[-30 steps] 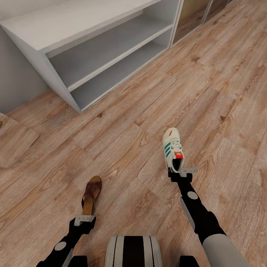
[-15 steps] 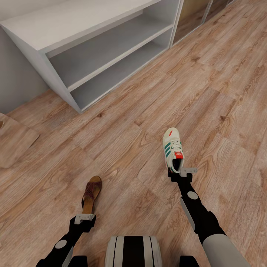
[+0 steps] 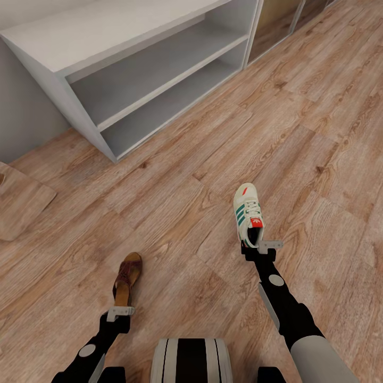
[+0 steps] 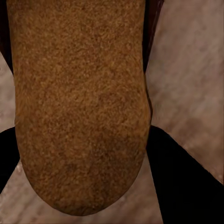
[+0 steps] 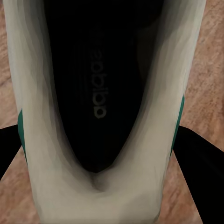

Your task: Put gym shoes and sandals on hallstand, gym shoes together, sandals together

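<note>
Right gripper [image 3: 259, 246] is at the heel of the sneaker [image 3: 248, 214], and the right wrist view looks straight down into the shoe's mouth: dark insole with a lowercase "adidas" wordmark printed along it (faint, but readable), cream walls either side, a sliver of green stripe at each flank. The black fingers [image 5: 201, 161] sit just outside the heel, one on each side, closed in against the shoe. From the head view the sneaker points away from the robot, three green stripes on its side, a red tongue label [image 3: 255, 223] whose print is too small to read, a red patch at the toe. Whether it is off the floor [image 3: 298, 133] I cannot tell. Over to the left gripper [image 3: 122, 310]: it has the heel end of the sandal [image 3: 126, 275], tan insole filling the left wrist view, black fingers [image 4: 179, 177] pressed in beside it on both sides. The sandal stretches forward from the gripper, dark straps across its front. Further out, well apart from both shoes, stands the white rack [image 3: 143, 69], two open shelves, nothing on them. A tan mat [image 3: 21, 199] lies at the left edge.
</note>
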Motion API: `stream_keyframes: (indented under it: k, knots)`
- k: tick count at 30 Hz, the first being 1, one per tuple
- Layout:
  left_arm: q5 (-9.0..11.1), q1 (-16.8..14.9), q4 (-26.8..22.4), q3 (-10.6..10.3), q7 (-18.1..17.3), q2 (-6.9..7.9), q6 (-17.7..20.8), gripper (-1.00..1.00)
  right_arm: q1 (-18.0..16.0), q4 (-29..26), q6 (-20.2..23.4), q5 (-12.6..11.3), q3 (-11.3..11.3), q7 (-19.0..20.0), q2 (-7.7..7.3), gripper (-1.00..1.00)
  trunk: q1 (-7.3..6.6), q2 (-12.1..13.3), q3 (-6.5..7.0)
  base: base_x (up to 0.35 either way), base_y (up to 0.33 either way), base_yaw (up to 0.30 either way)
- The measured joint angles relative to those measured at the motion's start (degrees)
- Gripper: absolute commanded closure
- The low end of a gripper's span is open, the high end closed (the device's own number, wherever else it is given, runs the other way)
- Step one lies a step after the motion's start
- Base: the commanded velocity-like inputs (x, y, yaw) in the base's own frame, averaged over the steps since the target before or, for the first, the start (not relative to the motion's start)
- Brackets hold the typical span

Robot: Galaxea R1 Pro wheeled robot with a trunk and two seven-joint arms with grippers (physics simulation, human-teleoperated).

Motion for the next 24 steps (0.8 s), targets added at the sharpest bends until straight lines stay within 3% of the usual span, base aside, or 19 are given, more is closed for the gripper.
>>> stream_keyframes:
  k: [21, 24]
  knots:
    - [0.0, 1.0, -3.6, -0.2, -0.1, 0.12, 0.0, 1.00, 0.1, 0.7, -0.1, 0.3, 0.0, 0.0, -0.08, 1.00, 0.00, 0.0, 0.00, 0.000, 0.000, 0.000]
    - [0.0, 1.0, -3.7, -0.2, -0.1, 0.19, 0.0, 1.00, 0.2, 0.6, -0.1, 0.3, 0.1, 0.0, -0.08, 1.00, -0.08, 0.0, 0.66, 0.000, 0.000, 0.000]
